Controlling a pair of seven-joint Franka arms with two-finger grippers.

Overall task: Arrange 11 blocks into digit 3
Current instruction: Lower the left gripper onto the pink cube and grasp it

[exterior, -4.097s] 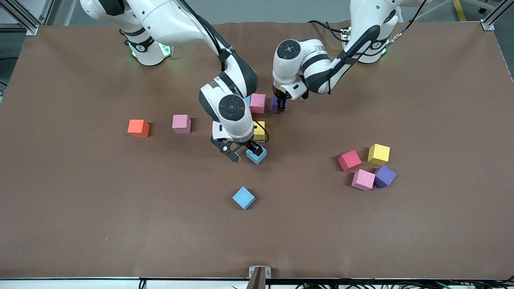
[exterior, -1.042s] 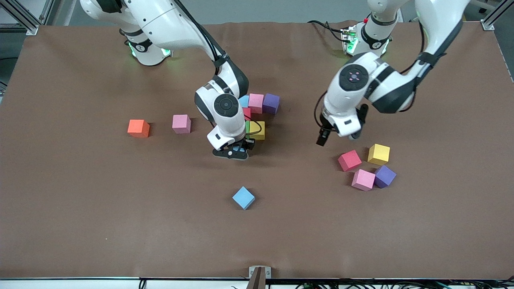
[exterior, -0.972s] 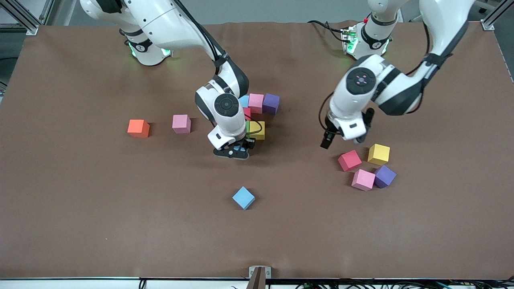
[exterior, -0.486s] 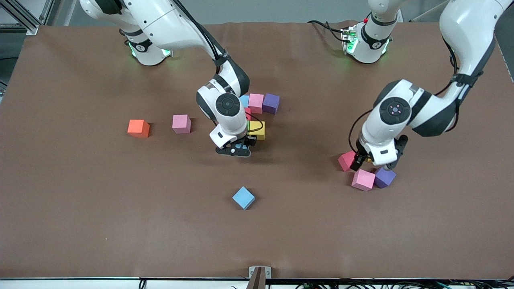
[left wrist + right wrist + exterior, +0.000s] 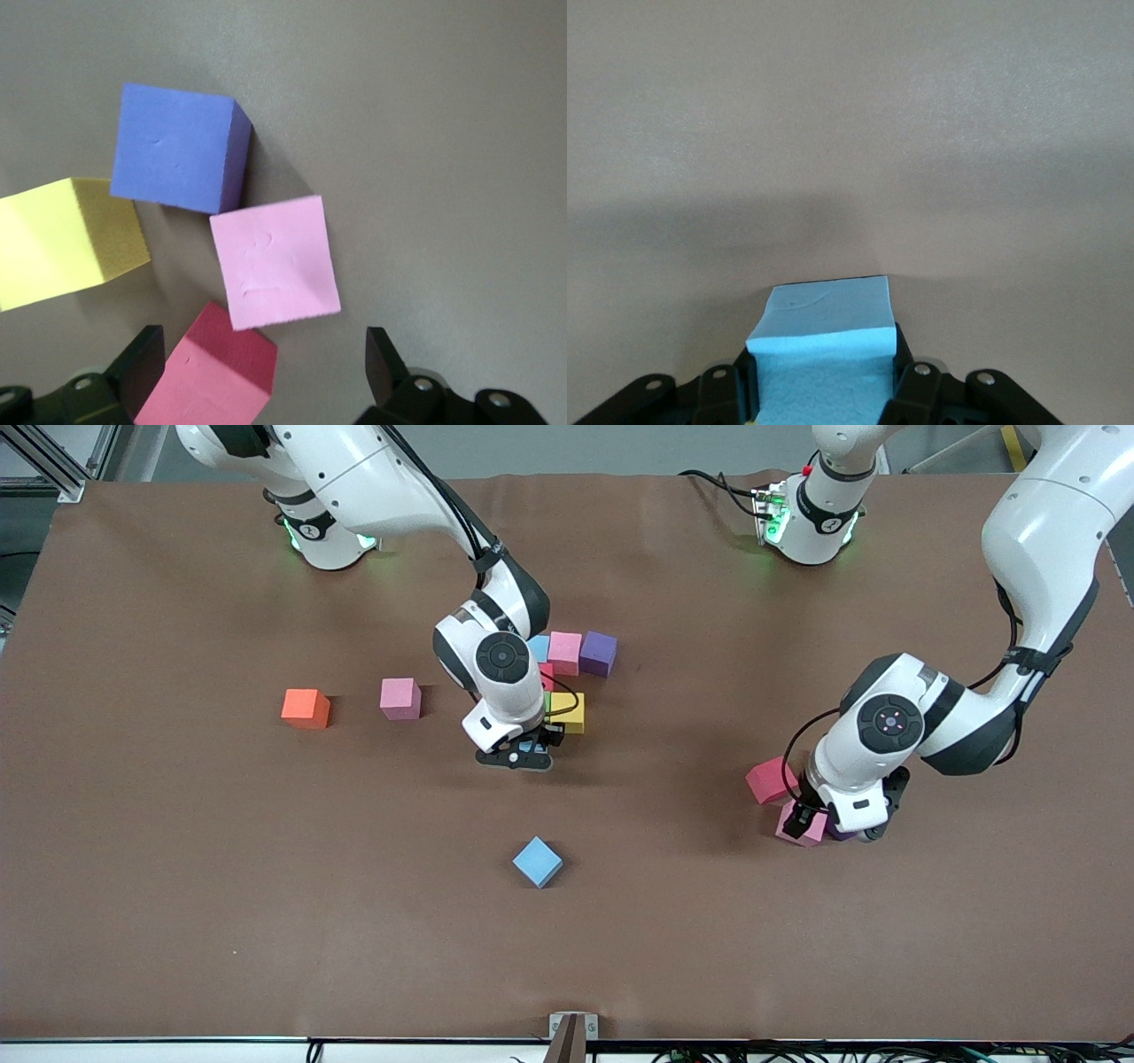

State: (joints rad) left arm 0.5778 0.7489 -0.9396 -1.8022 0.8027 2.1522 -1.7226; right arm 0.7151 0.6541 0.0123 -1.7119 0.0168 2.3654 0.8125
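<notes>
1. Blue comes first: a loose blue block (image 5: pixel 537 862) sits alone on the brown table (image 5: pixel 266 921), nearest the front camera.
2. At about three o'clock from it, toward the left arm's end, the left gripper (image 5: pixel 819 820) hangs low over a little bunch of blocks. Its two fingers are wide apart and hold nothing.
3. In the left wrist view, a pink block (image 5: pixel 275 261) lies between those spread fingers. A purple block (image 5: pixel 179 148) touches its corner, a red block (image 5: pixel 211 374) sits just beside it, and a yellow block (image 5: pixel 64 242) is near.
4. In the front view the pink one (image 5: pixel 795 825) and the red one (image 5: pixel 769 779) peek out from under the arm.
5. Farther up, at twelve o'clock from the loose blue block, the right gripper (image 5: pixel 523 755) is clamped on another blue block (image 5: pixel 824 350), right at the table.
6. Just past it at twelve o'clock is the started digit 3: a yellow cube (image 5: pixel 569 711), a strip of green and red mostly hidden by the arm, then a row of blue (image 5: pixel 539 647), pink (image 5: pixel 565 652) and purple (image 5: pixel 598 653) touching side by side.
7. At nine o'clock from the yellow cube sit a lone pink block (image 5: pixel 400 698) and an orange cube (image 5: pixel 305 708), well apart from the rest.
</notes>
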